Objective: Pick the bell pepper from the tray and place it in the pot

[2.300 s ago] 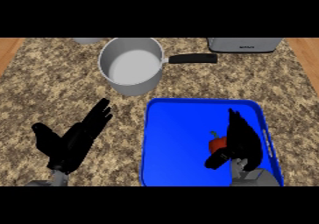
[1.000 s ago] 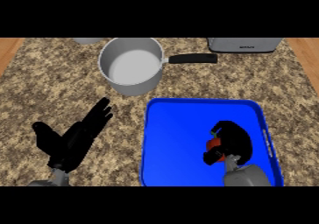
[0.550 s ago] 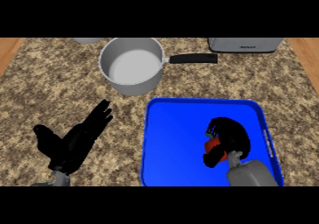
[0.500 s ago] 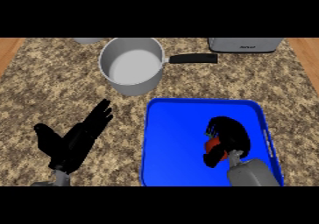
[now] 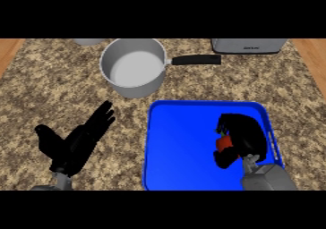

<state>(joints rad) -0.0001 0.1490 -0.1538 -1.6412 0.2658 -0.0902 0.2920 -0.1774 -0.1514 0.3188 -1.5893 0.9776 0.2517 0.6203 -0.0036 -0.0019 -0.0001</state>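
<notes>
1. Right robot hand [image 5: 242, 134] sits over the right half of the blue tray [image 5: 179, 152], fingers curled down and thumb tucked under, closed round the bell pepper [image 5: 225, 143].
2. Bell pepper: red, only a small patch shows at the hand's left side, between the fingers above and the thumb below. Most of it is hidden by the hand. Cannot tell whether it rests on the tray floor or is lifted clear.
3. The grey forearm [image 5: 268, 176] comes in from the near edge of the bench, over the tray's near right corner.
4. Tray: rectangular with a raised rim, lying toward the near right part of the bench [image 5: 46, 98], one long side close to the near edge.
5. Left robot hand [image 5: 76, 143] is open, fingers straight and pointing toward the far edge, resting over the near left part of the bench, well apart from the tray. It holds nothing.
6. Pot [image 5: 132, 67]: grey, upright, near the far edge about mid-bench, its black handle [image 5: 195, 59] pointing right. It stands beyond the tray's far left corner, apart from it.
7. A grey appliance [image 5: 248, 44] is at the far right edge, partly cut off.
</notes>
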